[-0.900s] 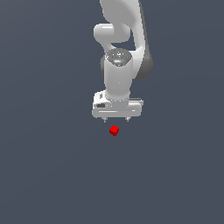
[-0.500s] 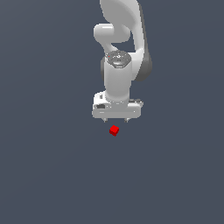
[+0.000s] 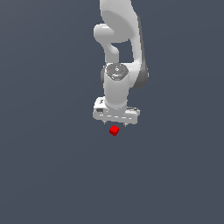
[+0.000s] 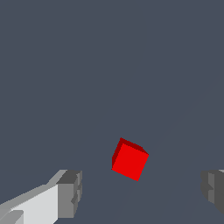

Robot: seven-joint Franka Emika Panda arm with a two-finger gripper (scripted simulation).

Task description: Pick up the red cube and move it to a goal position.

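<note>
The hand (image 4: 140, 192) is spread wide, its fingers (image 4: 70, 192) well apart and gripping nothing. The red cube (image 4: 130, 159) lies on the grey table (image 3: 52, 166) in line with the gap between them, apart from both. Nothing is grasped yet; closing in, lifting and carrying remain. The cube is small, plain, flat-faced, bright red, and turned askew to the fingers.

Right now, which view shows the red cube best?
The wrist view: the red cube fills more of the picture, with distinct faces, lying between the open gripper fingers. The exterior view shows it only as a tiny red speck just below the gripper.
</note>
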